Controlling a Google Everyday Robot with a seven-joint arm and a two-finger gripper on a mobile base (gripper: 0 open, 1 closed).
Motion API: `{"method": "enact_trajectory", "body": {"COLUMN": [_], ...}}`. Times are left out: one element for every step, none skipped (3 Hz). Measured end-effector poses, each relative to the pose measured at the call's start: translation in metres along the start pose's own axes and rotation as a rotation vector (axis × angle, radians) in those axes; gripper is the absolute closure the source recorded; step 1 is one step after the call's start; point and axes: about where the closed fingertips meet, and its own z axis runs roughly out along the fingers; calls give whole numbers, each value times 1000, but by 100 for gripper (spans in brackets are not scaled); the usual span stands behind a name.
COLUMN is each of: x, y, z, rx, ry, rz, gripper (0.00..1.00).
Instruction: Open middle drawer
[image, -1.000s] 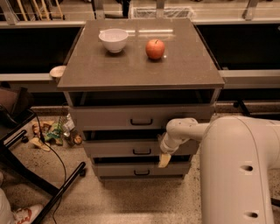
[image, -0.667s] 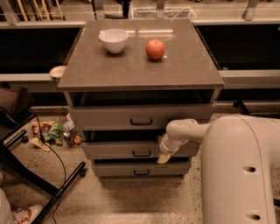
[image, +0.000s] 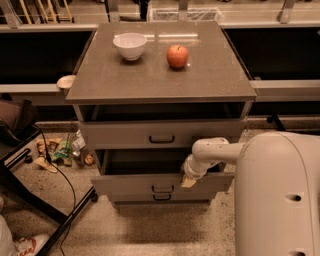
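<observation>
One middle drawer (image: 131, 184) standing open, grey front; claw (image: 189, 180) at its rim

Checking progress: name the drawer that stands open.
The middle drawer: front jutting forward, inside showing; top drawer and bottom drawer sit shut. The gripper is at its front.

gripper (image: 189, 180) at middle drawer (image: 130, 184) front rim | gap (image: 145, 162) above it | black stand leg (image: 30, 196) floor-left
</observation>
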Motion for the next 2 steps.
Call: {"method": "enact_trajectory", "body": {"x": [-3,-3], "y": [14,14], "z": [-11,-11], "rx": [2,1], "ry": [-24,-24], "rz": [-5,-5], "gripper": [85,63]}}
